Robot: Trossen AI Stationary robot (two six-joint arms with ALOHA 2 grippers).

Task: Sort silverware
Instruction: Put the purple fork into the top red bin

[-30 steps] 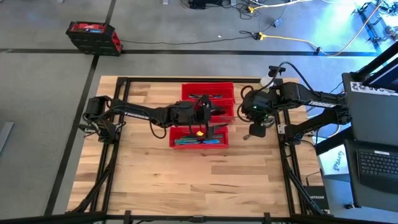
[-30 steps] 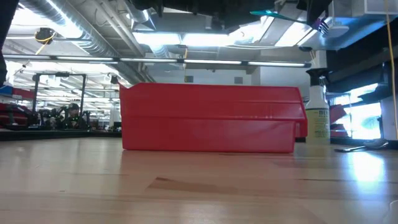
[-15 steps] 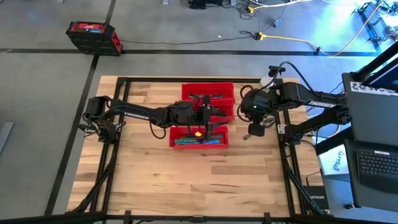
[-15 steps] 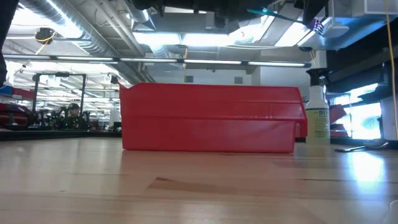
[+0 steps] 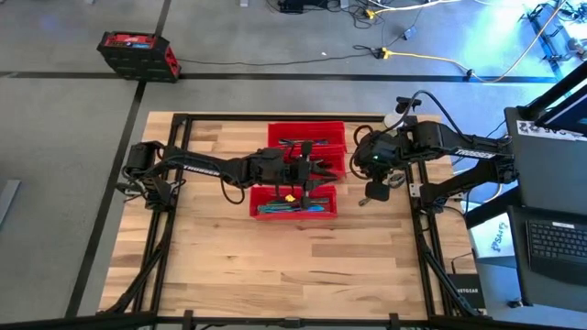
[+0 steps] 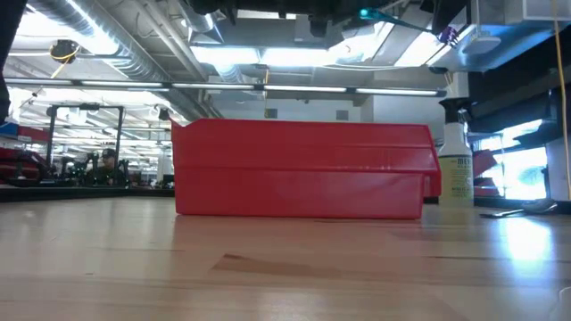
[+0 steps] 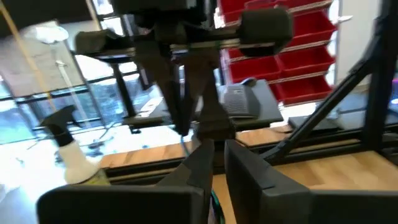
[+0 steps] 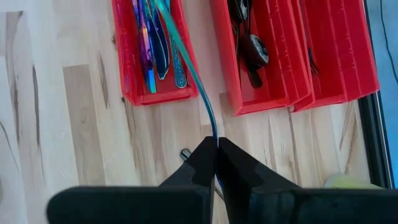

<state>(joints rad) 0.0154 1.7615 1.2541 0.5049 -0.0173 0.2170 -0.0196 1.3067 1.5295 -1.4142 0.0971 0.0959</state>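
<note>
A slim teal piece of silverware (image 8: 186,62) is held in the air between my two grippers; the low view shows it high up (image 6: 384,15). My right gripper (image 8: 216,144) is shut on one end and points steeply down, above the table right of the bins. My left gripper (image 7: 217,167) reaches level from the table's left, over the bins (image 5: 321,171), and is shut on the piece's other stretch. More iridescent silverware (image 8: 152,50) lies in the near red bin (image 5: 293,203). Dark pieces (image 8: 249,43) lie in the middle bin (image 5: 321,163). My left gripper has the teal piece (image 7: 214,200) between its two fingers, which come level from the table's left. Its own fingers hide which part of the piece they are on. The piece is clear of the bins. My right gripper pinches the piece's end (image 8: 216,135) between its two fingertips. The fingers come from above, slanting down. The piece stands out past the fingertips toward the near bin, lifted clear of the table.
A third red bin (image 5: 307,135) stands at the far side, against the middle one. A clear spray bottle (image 6: 457,174) stands at the right, beyond the bins. Bare wood lies in front of the near bin (image 5: 275,266). A black frame rims the table (image 5: 165,183).
My left gripper's fingers, wide open a second ago, have closed on the teal piece that my right gripper holds out. Both arms have stayed in place.
</note>
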